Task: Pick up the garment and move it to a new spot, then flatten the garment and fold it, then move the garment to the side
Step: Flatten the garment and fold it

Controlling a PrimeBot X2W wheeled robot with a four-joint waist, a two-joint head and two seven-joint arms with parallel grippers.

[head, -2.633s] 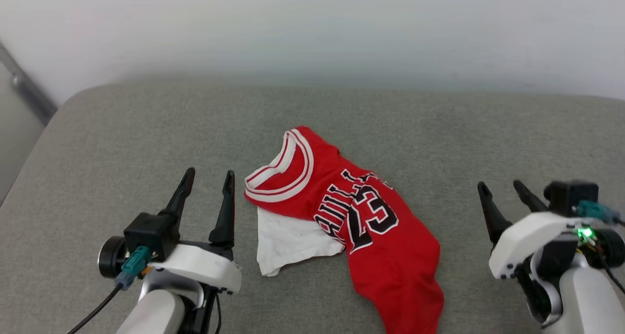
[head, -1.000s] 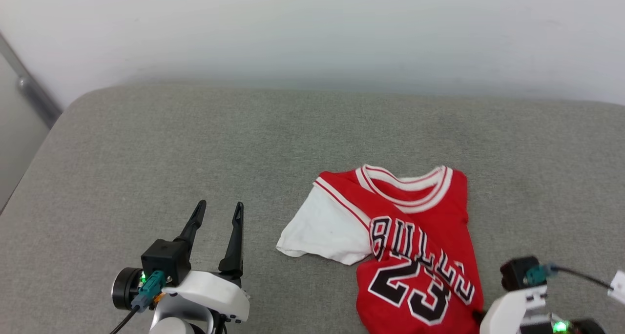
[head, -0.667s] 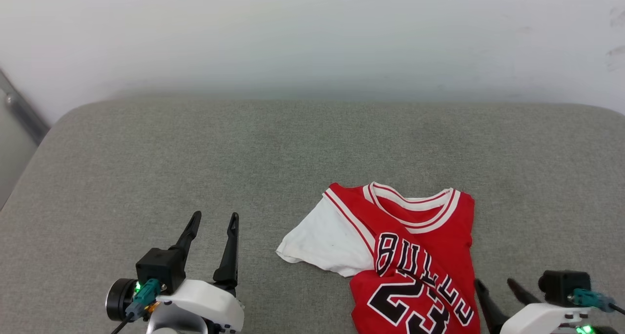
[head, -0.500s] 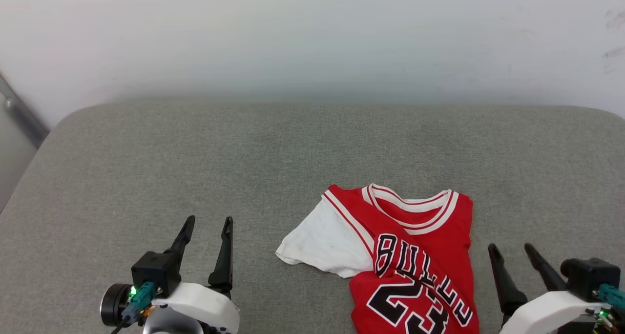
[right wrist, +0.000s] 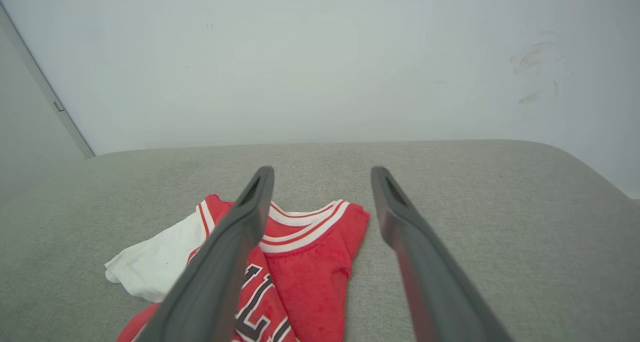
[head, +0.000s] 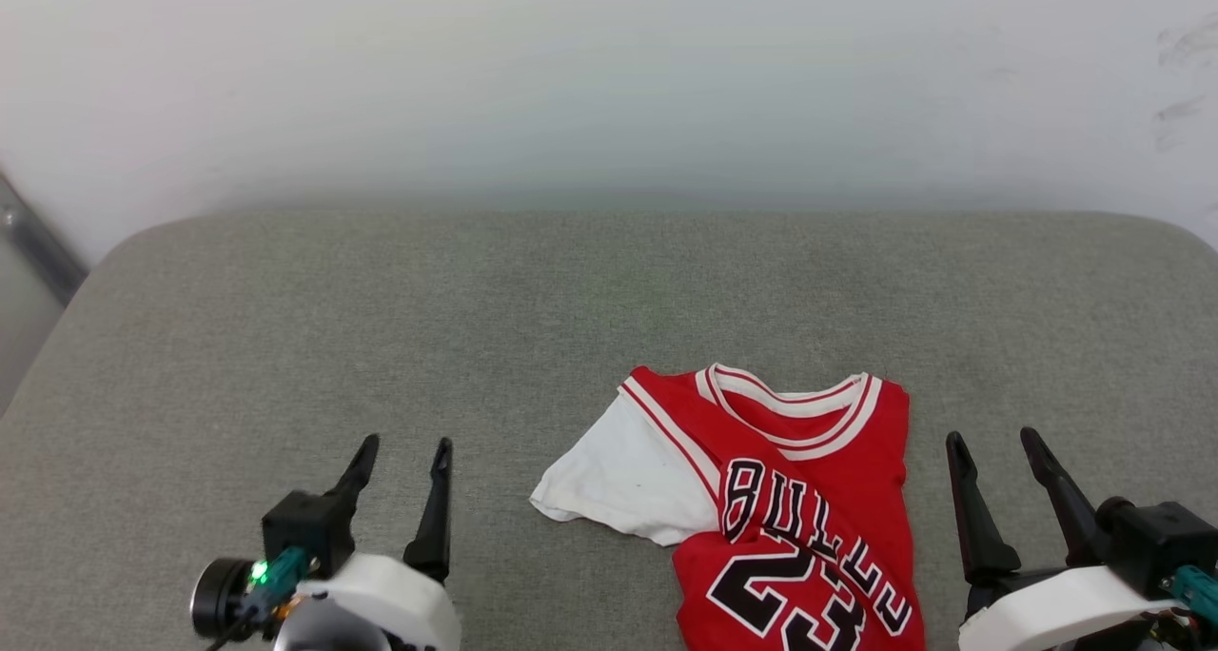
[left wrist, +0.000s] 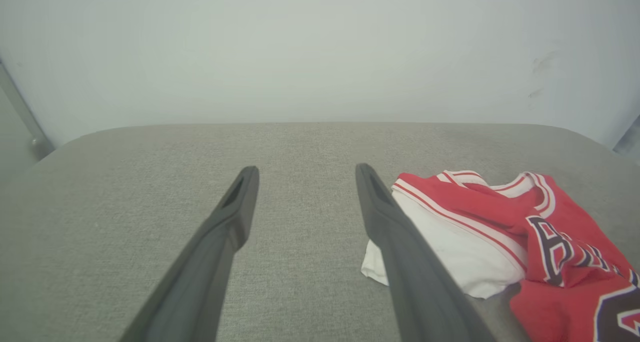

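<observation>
Red jersey-style shirt with white sleeves and black "BULLS 23" lettering now lies collar-away on the grey fabric-covered surface, toward the robot's right, its hem running off the head view's bottom edge; moments ago it lay twisted slantwise mid-surface. The right gripper, lately down at the shirt's lower edge, has lifted off and stands open just beside it, not touching. The left gripper is moving, open, apart from the spread sleeve. Relocation looks done; flattening the rumpled body seems next.
</observation>
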